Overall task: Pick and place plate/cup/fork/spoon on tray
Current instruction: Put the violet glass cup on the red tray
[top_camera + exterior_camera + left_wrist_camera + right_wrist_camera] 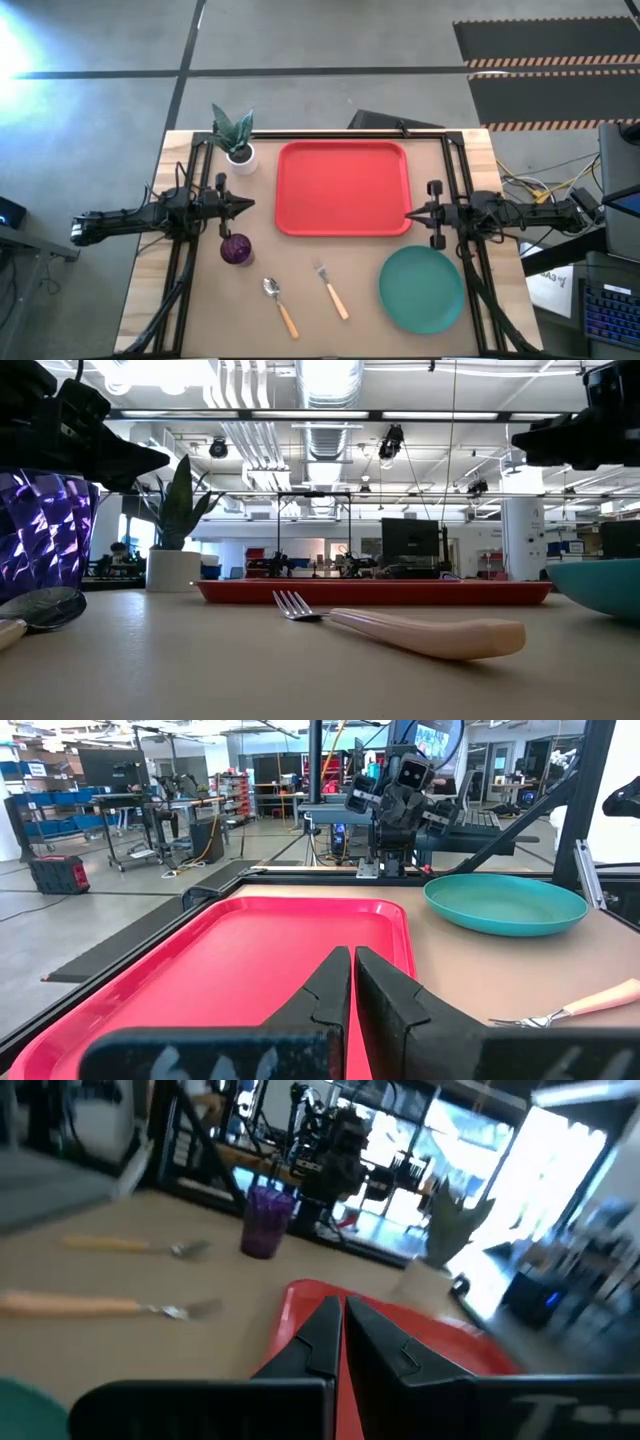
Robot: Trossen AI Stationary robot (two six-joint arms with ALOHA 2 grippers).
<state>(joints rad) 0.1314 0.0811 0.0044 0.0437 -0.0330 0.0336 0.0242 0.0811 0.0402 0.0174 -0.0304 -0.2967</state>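
The red tray lies flat at the table's middle, toward the far side. The teal plate lies near the right front. The purple cup stands upright left of centre. The spoon and the fork lie flat near the front edge. My left gripper hovers shut and empty just left of the tray, above the cup's far side. My right gripper hovers shut and empty at the tray's right edge, beyond the plate.
A small white pot with a green plant stands at the far left, beside the tray's far left corner. Dark frame rails run along the table's left and right sides. Bare tabletop lies between the tray and the cutlery.
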